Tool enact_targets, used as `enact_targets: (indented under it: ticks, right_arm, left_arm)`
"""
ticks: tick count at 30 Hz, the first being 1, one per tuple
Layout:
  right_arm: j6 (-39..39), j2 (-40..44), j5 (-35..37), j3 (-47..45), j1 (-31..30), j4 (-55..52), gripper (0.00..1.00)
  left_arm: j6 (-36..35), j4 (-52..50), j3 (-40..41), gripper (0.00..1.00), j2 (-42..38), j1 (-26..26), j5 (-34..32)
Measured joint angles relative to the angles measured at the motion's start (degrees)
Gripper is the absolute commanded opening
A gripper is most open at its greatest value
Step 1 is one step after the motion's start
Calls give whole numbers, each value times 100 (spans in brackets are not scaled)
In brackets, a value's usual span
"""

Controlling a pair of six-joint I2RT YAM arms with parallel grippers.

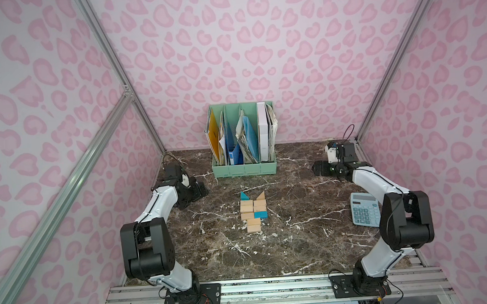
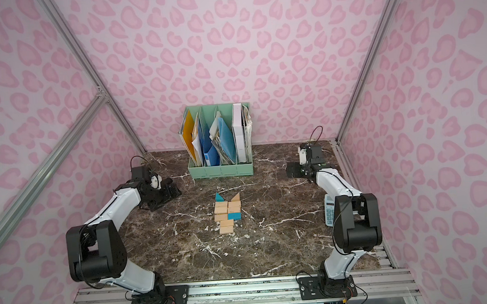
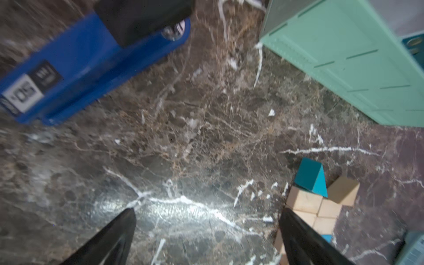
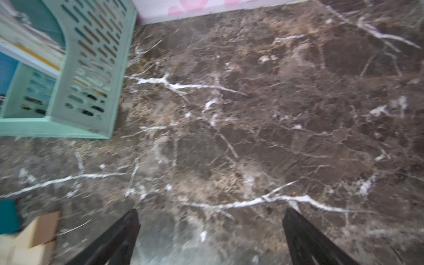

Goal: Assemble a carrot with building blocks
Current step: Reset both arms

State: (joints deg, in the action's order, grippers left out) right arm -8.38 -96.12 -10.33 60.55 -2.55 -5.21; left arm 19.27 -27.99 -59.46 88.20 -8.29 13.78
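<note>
Teal-and-tan carrot (image 1: 252,213), left arm (image 1: 157,204), right arm (image 1: 375,181) bent alongside, left fingers (image 3: 110,241), right fingers (image 4: 305,241) wide apart, empty

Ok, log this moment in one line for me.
carrot: looks complete, lying flat | left gripper: open, empty, clear of carrot | right gripper: open, empty, clear of carrot

A mint green file rack (image 1: 244,169) with folders and papers stands at the back of the dark marble counter (image 1: 299,250). A pale blue calculator (image 1: 364,213) lies by its right edge.
</note>
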Motion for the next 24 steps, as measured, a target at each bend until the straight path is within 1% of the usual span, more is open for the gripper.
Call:
enact_targets:
  ticks: [3, 5, 6, 9, 11, 14, 17, 18, 19, 21, 22, 23, 24]
  right_arm:
    - [249, 48, 247, -1154, 214, 1390, 99]
    - [389, 28, 367, -1370, 232, 1858, 99]
    - [466, 74, 431, -1497, 229, 2308, 99]
    - [586, 380, 584, -1919, 212, 3244, 99]
    - [715, 597, 684, -2157, 212, 3556, 99]
    - [756, 850, 763, -2452, 293, 3860, 99]
    - [693, 938, 793, -2994, 466, 4350, 100]
    - [688, 938, 774, -3187, 520, 4323, 100]
    - [664, 938, 763, -3311, 546, 4264, 100]
    - [551, 922, 745, -3550, 581, 4688, 100]
    - [511, 868, 745, -3624, 599, 4933, 100]
    - [503, 793, 756, -3637, 603, 5093, 100]
    - [503, 756, 756, -3652, 592, 5211, 100]
  left_arm:
    - [11, 824, 363, 96, -118, 0, -448]
    - [9, 1290, 446, 95, -31, -4, -667]
    - [7, 1554, 501, 94, 33, -4, -741]
    - [0, 2087, 699, 94, 149, -4, -940]
    - [-55, 2258, 800, 93, 122, -20, -997]
    - [-472, 2487, 977, 93, -136, 76, -1235]
    - [-894, 2992, 1373, 88, -177, 153, -1191]
    - [-981, 3176, 1567, 88, -129, 153, -1152]
    - [-1075, 3213, 1692, 85, -61, 146, -1126]
    - [-1224, 3392, 1777, 84, 26, 199, -1054]
    - [-1298, 3626, 1794, 84, 76, 247, -1019]
    - [-1364, 3834, 1814, 87, 125, 289, -999]
    - [-1390, 4013, 1886, 97, 122, 321, -986]
